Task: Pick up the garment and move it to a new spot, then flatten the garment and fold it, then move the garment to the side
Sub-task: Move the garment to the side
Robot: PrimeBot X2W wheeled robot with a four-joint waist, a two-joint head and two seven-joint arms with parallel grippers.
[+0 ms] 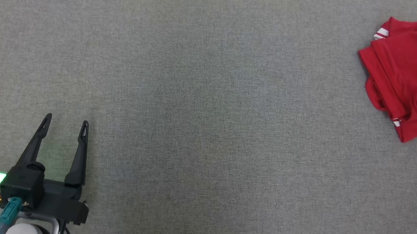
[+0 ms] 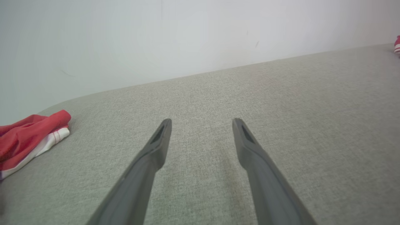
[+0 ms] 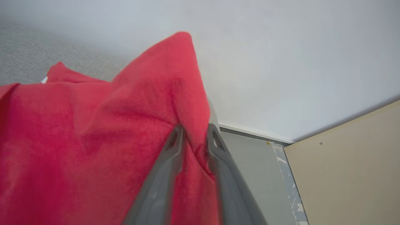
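Observation:
The garment (image 1: 411, 71) is red with white stripe trim and lies folded at the far right of the grey fabric surface (image 1: 210, 94). In the right wrist view its red cloth (image 3: 93, 140) rises in a peak, and my right gripper (image 3: 195, 129) has a fold of it pinched between its fingertips. My left gripper (image 1: 66, 118) rests at the lower left, far from the garment, open with nothing between its fingers. The left wrist view shows the same open gripper (image 2: 202, 120) over bare surface, and a sliver of the garment (image 2: 397, 45) at the right edge.
A bunched red and white cloth (image 2: 31, 137) lies at the left of the left wrist view. A pale wall (image 2: 187, 37) runs behind the surface. Past the surface's right edge, the right wrist view shows grey floor (image 3: 250, 156) and a beige panel (image 3: 343, 172).

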